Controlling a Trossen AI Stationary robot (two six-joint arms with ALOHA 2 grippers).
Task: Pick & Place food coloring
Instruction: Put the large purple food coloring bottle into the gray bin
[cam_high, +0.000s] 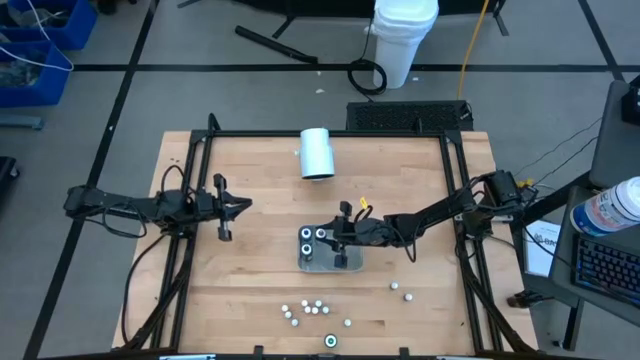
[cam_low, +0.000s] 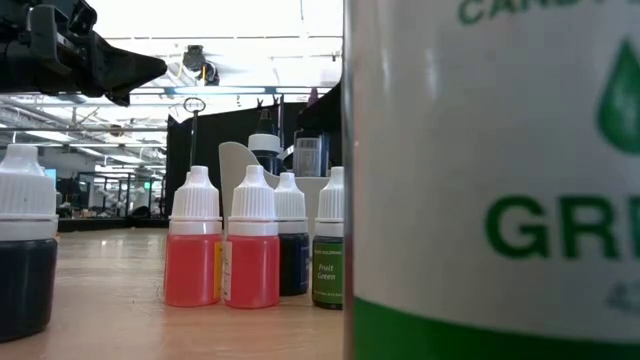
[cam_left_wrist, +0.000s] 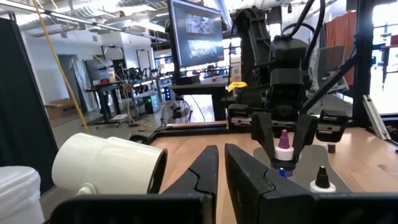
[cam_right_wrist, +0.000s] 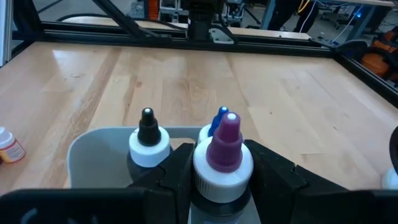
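Food coloring is the job here, and one purple-capped bottle (cam_right_wrist: 222, 163) sits between the part-open right gripper (cam_right_wrist: 221, 177) fingers, not yet pinched at its white collar just over the grey tray (cam_right_wrist: 93, 146). Beside it in the tray stand a black-tipped bottle (cam_right_wrist: 148, 144) and a blue-tipped one (cam_right_wrist: 219, 118), touching or nearly so. From the tray outward toward the near table edge, loose bottles (cam_high: 308, 309) lie scattered, with two more (cam_high: 402, 291) off to the right-arm side. A white cylinder (cam_high: 317, 152) lies on its side beyond the tray.

These bottles look light, small and rigid plastic, likely smooth and easy to tip; the collar under the cap gives the surest hold, since the tapered tip would slip.

The left gripper (cam_high: 230, 207) waits well apart from the tray on its own side, fingers nearly together and holding nothing.
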